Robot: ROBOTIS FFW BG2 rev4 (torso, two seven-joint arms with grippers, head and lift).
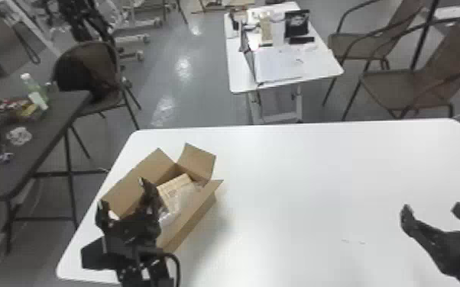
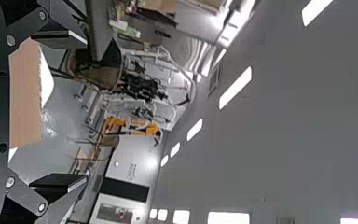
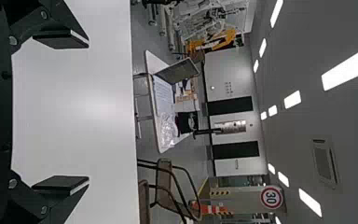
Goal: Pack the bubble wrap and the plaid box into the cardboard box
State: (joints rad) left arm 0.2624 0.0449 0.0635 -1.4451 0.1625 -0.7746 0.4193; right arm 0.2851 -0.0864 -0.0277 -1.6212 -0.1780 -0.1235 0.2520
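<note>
White tabletop [image 1: 298, 171] in front, its left part taken up by the packing work.

Near edge, left: the left gripper [image 1: 122, 192] comes in from the bottom, fingers pointing forward and spread wide, in front of the carton's near end. Cardboard shows between those fingers in the left wrist view. Right: the right gripper [image 1: 433, 207] enters at the lower right corner, above the table's right part, fingers likewise wide.

Just beyond the left gripper: cardboard box [image 1: 193, 223], plain brown, set at a slant, visible flaps open. Its near end is partly hidden by the gripper. Inside, bubble wrap [image 1: 183, 202], clear, crumpled, shiny, lying against and partly over the plaid box [image 1: 172, 186], which is pale tan with light crossing lines. Both sit within the carton.

Farther off, left: dark table [image 1: 46, 129] with a green bottle [image 1: 36, 91]; chair [image 1: 101, 72] beside it. Beyond the worktop, a small white table [image 1: 240, 82] bears a laptop [image 1: 249, 61]. Brown chairs [image 1: 389, 80] stand right of it.
</note>
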